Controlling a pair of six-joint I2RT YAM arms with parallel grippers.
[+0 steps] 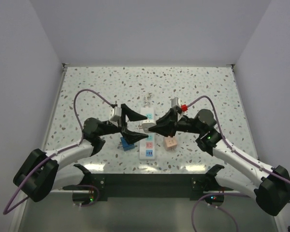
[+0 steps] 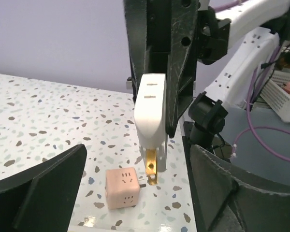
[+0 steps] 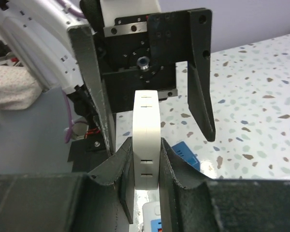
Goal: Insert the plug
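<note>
Plug (image 2: pixel 150 111), white with brass prongs pointing toward the left gripper, hangs in mid-air above the speckled tabletop (image 1: pixel 87 87), clamped between the jaws of the right gripper (image 3: pixel 146 147). The jaws of the left gripper (image 2: pixel 137 150) stand wide apart on either side of it, not touching it. Below lie a white power strip (image 1: pixel 148 151), a pink cube (image 2: pixel 122 188) and a blue block (image 1: pixel 128 144).

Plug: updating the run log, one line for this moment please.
plug: in right hand, prongs bare | left hand: open, astride plug, not touching | strip: on table below
</note>
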